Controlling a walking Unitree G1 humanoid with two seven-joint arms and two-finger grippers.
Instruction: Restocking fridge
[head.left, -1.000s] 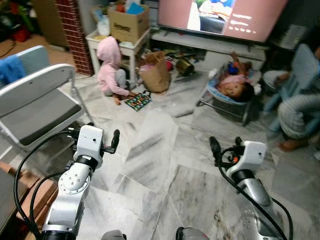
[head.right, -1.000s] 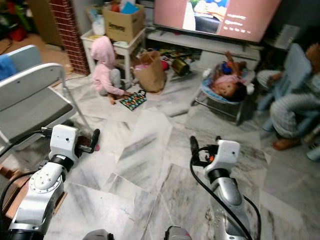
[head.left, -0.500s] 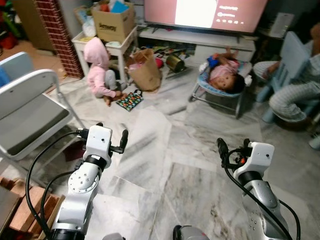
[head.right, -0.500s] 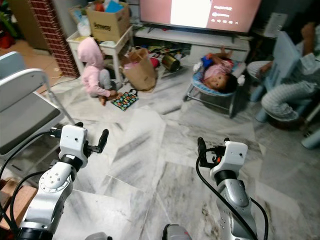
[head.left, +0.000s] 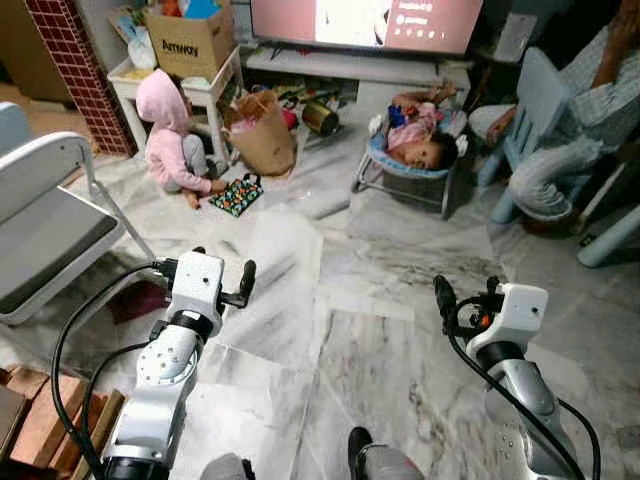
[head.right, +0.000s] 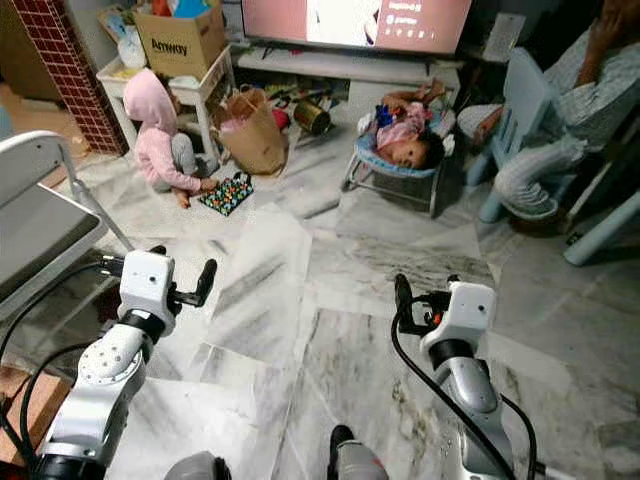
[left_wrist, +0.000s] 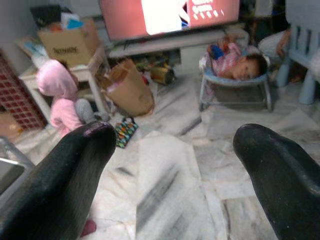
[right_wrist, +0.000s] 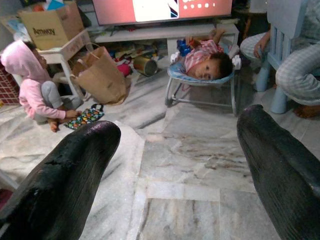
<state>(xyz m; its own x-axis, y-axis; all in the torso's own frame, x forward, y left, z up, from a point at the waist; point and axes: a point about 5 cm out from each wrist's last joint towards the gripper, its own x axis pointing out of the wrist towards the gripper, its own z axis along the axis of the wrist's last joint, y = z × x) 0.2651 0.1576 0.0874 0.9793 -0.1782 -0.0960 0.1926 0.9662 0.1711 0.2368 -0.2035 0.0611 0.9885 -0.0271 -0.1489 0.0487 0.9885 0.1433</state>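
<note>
Both arms are raised in front of me over a marble floor (head.left: 340, 330). My left gripper (head.left: 247, 272) is held out at the left, and its fingers (left_wrist: 75, 170) stand wide apart with nothing between them. My right gripper (head.left: 440, 292) is held out at the right. Its fingers (right_wrist: 70, 170) are also spread, and I see bare floor in the gap. Both point towards the far end of the room.
A grey folding chair (head.left: 50, 230) stands at my left, with wooden planks (head.left: 40, 430) beside it. Ahead are a child in a pink hoodie (head.left: 165, 130), a paper bag (head.left: 262, 140), a baby in a bouncer (head.left: 415, 150) and a seated person (head.left: 570, 120). A TV (head.left: 360, 20) stands at the back.
The whole picture has slid left and a little closer, so the camera has turned right. Both arms keep the same pose, fingers still spread.
</note>
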